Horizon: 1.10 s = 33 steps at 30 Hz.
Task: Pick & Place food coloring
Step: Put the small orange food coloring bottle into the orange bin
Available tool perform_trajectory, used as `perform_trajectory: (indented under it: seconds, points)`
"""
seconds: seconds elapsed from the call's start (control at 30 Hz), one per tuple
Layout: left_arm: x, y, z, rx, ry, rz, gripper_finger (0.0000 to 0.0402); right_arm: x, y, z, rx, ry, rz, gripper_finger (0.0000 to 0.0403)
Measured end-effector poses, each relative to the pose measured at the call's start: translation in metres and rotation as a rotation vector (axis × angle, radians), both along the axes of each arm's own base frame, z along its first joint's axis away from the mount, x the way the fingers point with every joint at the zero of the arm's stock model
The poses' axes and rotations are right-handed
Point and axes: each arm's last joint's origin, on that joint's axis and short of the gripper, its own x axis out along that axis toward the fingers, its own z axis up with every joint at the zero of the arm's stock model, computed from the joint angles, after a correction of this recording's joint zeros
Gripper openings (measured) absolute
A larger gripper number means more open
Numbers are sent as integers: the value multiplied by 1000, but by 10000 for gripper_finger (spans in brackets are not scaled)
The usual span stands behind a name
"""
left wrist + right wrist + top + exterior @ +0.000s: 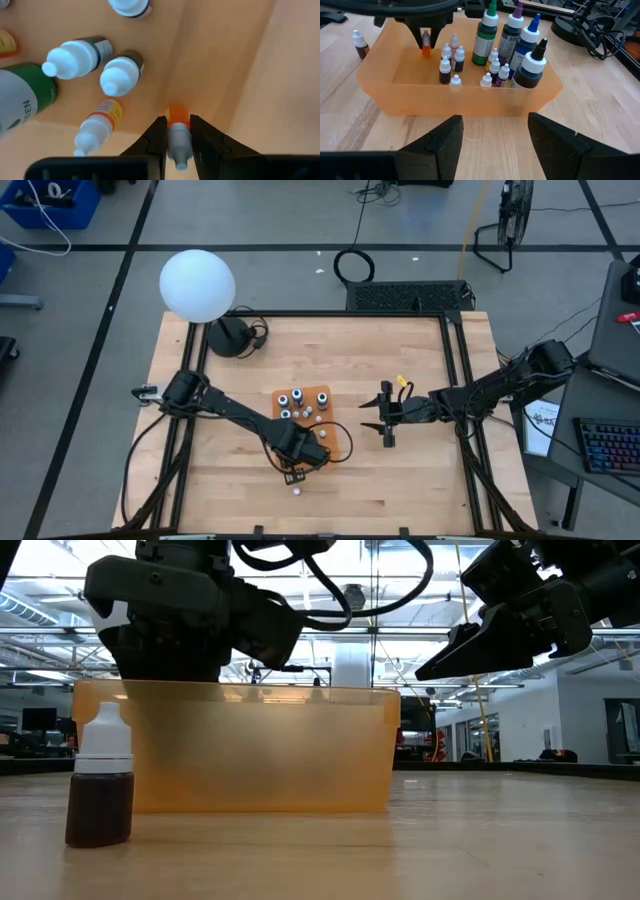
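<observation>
An orange translucent bin [395, 95] near the table's middle holds several food coloring bottles [451, 62], small ones and taller green and blue ones, all upright. My left gripper [426, 32] points down over the bin's corner, shut on a tiny orange bottle [426, 49]. One brown bottle with a white cap [100, 790] stands on the table outside the bin. My right gripper [383, 420] waits open to the bin's right, facing it, with nothing between its fingers. My left gripper pinches the orange bottle's pale cap [179, 142] between its two fingers [156, 135]. The fingers come from above, pointing down. The bottle is upright below them, its orange body [176, 115] toward the bin's floor; it looks to be touching the floor.
A white globe lamp [197, 285] on a black base stands at the table's far left corner. Black rails [455, 380] frame the wooden top. Bare wood lies near the front edge and between the bin and my right gripper.
</observation>
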Motion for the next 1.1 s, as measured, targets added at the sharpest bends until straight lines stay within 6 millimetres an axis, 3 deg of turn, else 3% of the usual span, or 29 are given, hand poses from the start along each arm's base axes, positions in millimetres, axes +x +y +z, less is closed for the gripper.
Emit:
perform_trajectory:
  seconds: [0.2,0.6,0.83,1.0,1.1]
  points:
    - [-1,0,-8,-39,-17,10,104,0,0,0,0,0,0,212]
    - [4,4,-8,-111,-32,41,114,0,0,0,-1,0,0,212]
    - [0,12,28,-101,-144,80,115,0,0,0,-1,0,0,212]
    - [-14,12,71,19,-330,37,115,0,0,0,-1,0,0,212]
    - [-36,-1,107,188,-508,-15,115,0,0,0,-1,0,0,212]
